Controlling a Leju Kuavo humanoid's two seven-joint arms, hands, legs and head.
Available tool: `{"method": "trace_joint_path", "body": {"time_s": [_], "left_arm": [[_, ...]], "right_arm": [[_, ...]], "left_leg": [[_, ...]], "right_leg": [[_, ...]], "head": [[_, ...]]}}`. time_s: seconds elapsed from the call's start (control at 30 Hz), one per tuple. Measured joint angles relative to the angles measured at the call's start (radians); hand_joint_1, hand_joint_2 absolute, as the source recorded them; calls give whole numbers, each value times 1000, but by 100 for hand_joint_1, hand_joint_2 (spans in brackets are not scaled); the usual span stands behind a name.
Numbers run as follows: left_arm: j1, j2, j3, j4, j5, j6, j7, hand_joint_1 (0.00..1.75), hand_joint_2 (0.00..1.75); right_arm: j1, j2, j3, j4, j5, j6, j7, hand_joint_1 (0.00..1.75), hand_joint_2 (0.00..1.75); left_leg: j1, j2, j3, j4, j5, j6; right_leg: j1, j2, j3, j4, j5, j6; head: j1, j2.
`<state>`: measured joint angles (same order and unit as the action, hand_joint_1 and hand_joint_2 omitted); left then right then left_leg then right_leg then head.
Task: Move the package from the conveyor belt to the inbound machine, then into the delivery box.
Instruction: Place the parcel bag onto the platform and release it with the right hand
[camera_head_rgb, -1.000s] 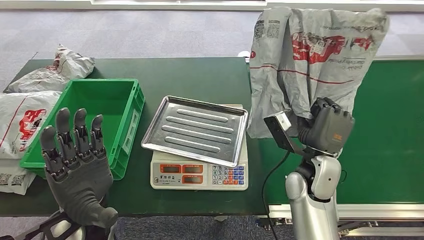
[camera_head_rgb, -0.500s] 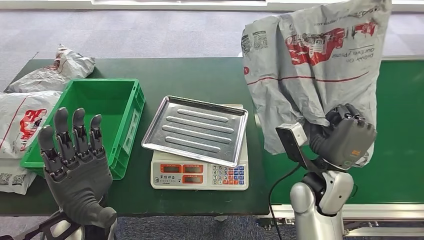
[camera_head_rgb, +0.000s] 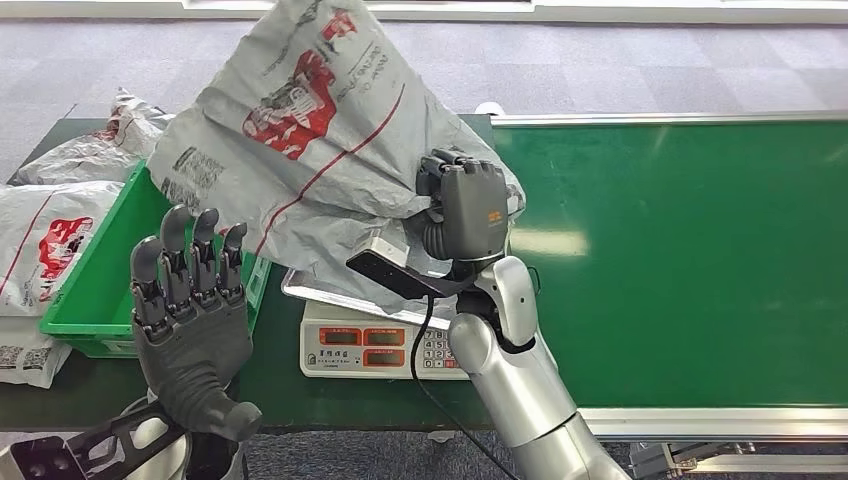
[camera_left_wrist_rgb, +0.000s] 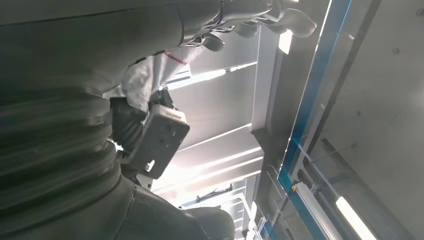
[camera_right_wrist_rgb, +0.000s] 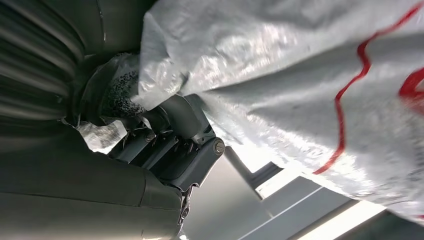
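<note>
While your right hand (camera_head_rgb: 462, 208) clamps its fingers on the grey bag (camera_head_rgb: 300, 140) at upper centre, above the scale (camera_head_rgb: 385, 345), your left hand (camera_head_rgb: 190, 320) waits lower left, fingers apart.

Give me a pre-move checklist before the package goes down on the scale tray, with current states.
1. Right hand holds the grey package: ok.
2. Package over the metal tray of the scale: ok; it drapes over the tray and the green crate.
3. Package resting flat on the tray: not yet; the right hand still holds the bag up.
4. Left hand free, fingers apart, in front of the crate: ok.
5. Conveyor belt free of other parcels where visible: ok.
6. Scale display readable: not ok, too small.
</note>
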<state>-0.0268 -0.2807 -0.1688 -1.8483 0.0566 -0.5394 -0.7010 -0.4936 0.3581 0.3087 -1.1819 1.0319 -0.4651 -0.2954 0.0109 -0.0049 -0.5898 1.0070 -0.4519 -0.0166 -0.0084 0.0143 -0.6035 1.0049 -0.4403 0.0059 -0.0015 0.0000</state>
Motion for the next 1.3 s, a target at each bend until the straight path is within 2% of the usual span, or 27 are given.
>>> {"method": "trace_joint_path", "body": {"time_s": [0.4,0.63,0.7,0.77,0.83,0.97,1.3], "left_arm": [[-9,2,-7,11,0,4,0,0,175],[-29,2,-11,11,0,22,0,0,175],[-30,2,-11,11,0,22,0,0,175],[-30,2,-11,11,-1,22,0,0,175],[-31,2,-11,11,-4,23,0,0,175],[-34,2,-11,11,-14,34,0,0,175],[-42,2,-11,11,-20,55,-1,0,175]], "right_arm": [[-30,13,46,73,-40,18,2,175,175],[-48,18,127,105,-72,-1,55,175,175],[-54,18,134,120,-70,-16,62,87,175],[-62,18,136,138,-54,-29,82,0,87],[-73,18,136,160,-22,-42,121,0,0],[-89,18,136,203,21,-76,174,0,0],[-114,18,136,259,35,-117,196,0,0]], "left_leg": [[-1,0,-1,0,0,0],[0,0,-1,0,0,0],[0,0,-1,0,0,0],[0,0,-1,0,0,0],[0,0,-1,0,0,0],[-1,0,-1,0,0,0],[0,0,-1,0,0,0]], "right_leg": [[0,0,-1,0,0,0],[0,0,-1,0,0,0],[0,0,-1,0,0,0],[0,0,-1,0,0,0],[0,0,-1,0,0,0],[0,0,-1,0,0,0],[0,0,-1,0,0,0]], "head": [[0,0],[0,0],[0,0],[0,0],[0,0],[0,0],[0,0]]}}
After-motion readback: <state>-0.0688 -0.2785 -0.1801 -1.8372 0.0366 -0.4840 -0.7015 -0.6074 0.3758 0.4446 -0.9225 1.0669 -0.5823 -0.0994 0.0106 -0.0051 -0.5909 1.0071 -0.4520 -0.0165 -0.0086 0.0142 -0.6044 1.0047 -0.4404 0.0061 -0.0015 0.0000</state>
